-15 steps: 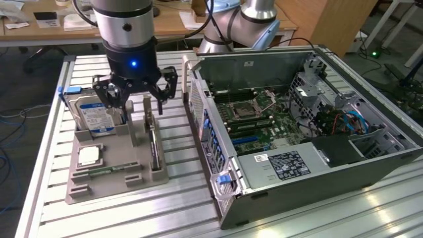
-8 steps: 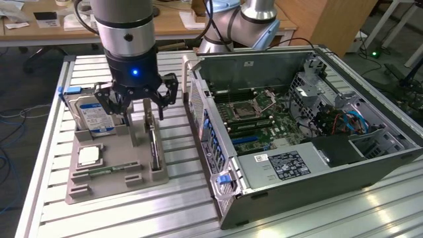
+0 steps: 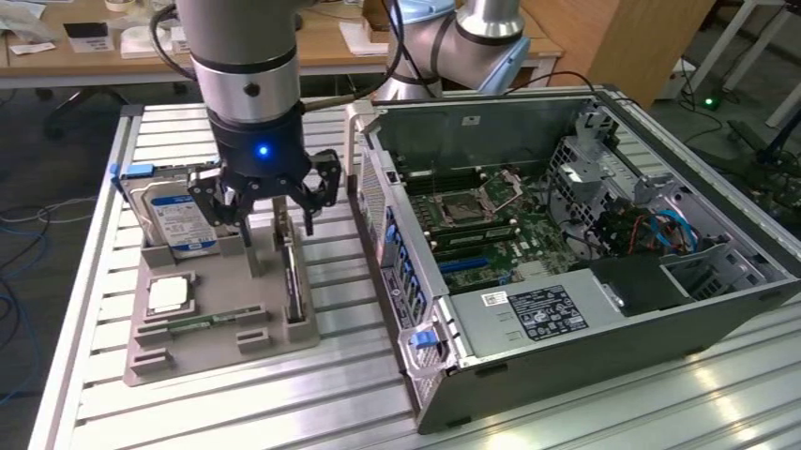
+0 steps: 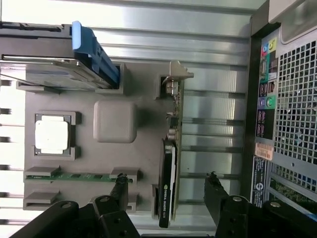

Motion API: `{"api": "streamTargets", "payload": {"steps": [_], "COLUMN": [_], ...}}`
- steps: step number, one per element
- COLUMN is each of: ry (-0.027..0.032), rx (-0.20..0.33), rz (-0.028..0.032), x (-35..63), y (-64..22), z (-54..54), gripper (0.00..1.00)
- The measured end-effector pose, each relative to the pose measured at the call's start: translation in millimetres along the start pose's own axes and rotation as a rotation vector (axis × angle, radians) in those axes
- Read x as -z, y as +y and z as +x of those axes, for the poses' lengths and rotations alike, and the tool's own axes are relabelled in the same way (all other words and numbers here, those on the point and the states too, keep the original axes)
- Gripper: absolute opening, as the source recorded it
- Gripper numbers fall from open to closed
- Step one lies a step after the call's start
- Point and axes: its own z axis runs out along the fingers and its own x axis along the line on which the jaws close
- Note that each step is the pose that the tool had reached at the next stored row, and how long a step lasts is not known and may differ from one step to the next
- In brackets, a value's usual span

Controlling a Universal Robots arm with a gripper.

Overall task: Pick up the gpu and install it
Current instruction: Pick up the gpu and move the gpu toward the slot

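Claw (image 3: 273, 217) released, jaws spread either side of the gpu (image 3: 292, 281), which stands on edge in the gray holder (image 3: 201, 352) on the worktop (image 3: 564, 412). We judge the card light, stiff and fragile; best gripped across its 2 flat faces.

Ext. cam sits high, off the arm, looking down at a slant over the slatted table (image 3: 250, 417). It's at mid range, wide enough for the grey tray (image 3: 206, 356) at the exterior view's left, the open PC case (image 3: 701, 309) at its right, and desks behind. Wrist cam rides on the arm, aimed straight down past the gripper (image 4: 166, 181), v. close to the tray. Shared by both views: tray, gpu (image 4: 168, 191) on edge in it, hard drive (image 3: 175, 220), table slats, and the case's rear panel (image 4: 292, 99).
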Motion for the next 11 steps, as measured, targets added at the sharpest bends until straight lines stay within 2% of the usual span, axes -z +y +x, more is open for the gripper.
{"api": "streamTargets", "payload": {"steps": [7,8,10,11], "ry": [-0.0002,0.0,0.0005,0.0006], "rx": [0.0,0.0,0.0,0.0], "rz": [0.0023,0.0043,0.0172,0.0206], "x": [-13.0,-14.5,-16.6,-18.3], "y": [1.1,1.4,2.5,3.2], "z": [-2.4,-2.3,-2.3,-2.2], "gripper": [0.72,0.72,0.72,0.72]}}
